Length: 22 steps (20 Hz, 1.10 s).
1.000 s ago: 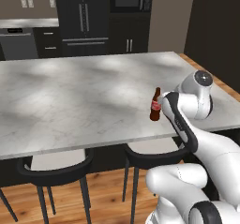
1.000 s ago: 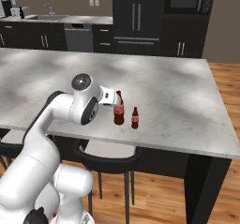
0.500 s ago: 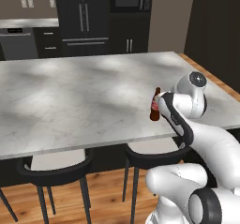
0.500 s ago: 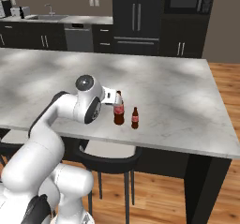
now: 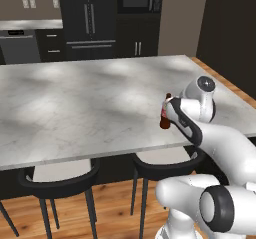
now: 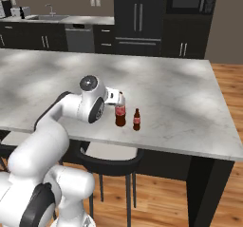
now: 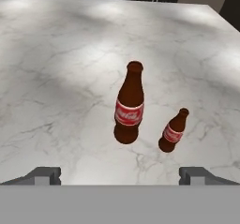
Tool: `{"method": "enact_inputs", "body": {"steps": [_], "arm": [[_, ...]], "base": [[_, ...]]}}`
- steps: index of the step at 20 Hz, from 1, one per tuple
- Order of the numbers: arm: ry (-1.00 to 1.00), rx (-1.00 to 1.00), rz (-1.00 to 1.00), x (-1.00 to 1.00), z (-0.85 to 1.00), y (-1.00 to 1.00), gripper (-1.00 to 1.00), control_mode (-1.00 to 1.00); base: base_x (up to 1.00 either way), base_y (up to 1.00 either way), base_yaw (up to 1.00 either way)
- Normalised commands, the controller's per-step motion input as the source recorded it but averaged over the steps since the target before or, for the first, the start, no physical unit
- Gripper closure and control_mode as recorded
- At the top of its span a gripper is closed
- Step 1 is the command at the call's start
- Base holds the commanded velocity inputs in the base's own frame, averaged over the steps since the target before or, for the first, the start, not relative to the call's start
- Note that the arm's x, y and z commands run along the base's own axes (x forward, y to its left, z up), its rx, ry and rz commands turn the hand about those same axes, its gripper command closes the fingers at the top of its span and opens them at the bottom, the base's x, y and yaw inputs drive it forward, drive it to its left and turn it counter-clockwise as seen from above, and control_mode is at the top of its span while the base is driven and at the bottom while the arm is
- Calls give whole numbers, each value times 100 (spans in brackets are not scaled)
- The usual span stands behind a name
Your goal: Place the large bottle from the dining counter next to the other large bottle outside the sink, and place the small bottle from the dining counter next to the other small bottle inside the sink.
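1. Broadly, the dining worktop (image 6: 180, 102) carries both cola bottles near its front edge, standing upright and apart.
2. Next, the arm's fingers (image 7: 119, 175) stand wide and hold nothing, just short of the large bottle (image 7: 130, 103).
3. Seen from the hand, the large bottle lies straight ahead and a little right of centre, long axis vertical, so a level approach should likely bracket its body.
4. Lastly, the small bottle (image 7: 174, 130) stands just right of it, close enough to be knocked.

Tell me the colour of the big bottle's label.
Red with white lettering on the big bottle; clearest in the hand view.
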Motion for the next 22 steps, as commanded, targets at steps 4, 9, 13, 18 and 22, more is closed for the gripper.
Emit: {"method": "enact_inputs", "body": {"steps": [4,9,13,18,22], "arm": [[0,0,0,28,-12,-3,-100,-100],[0,0,0,23,-11,-4,-100,-100],[0,0,0,17,-8,-8,-100,-100],[0,0,0,20,-6,-8,-100,-100],[0,0,0,20,-3,0,-100,-100]], "base": [[0,0,0],[0,0,0],[0,0,0],[0,0,0],[0,0,0]]}}
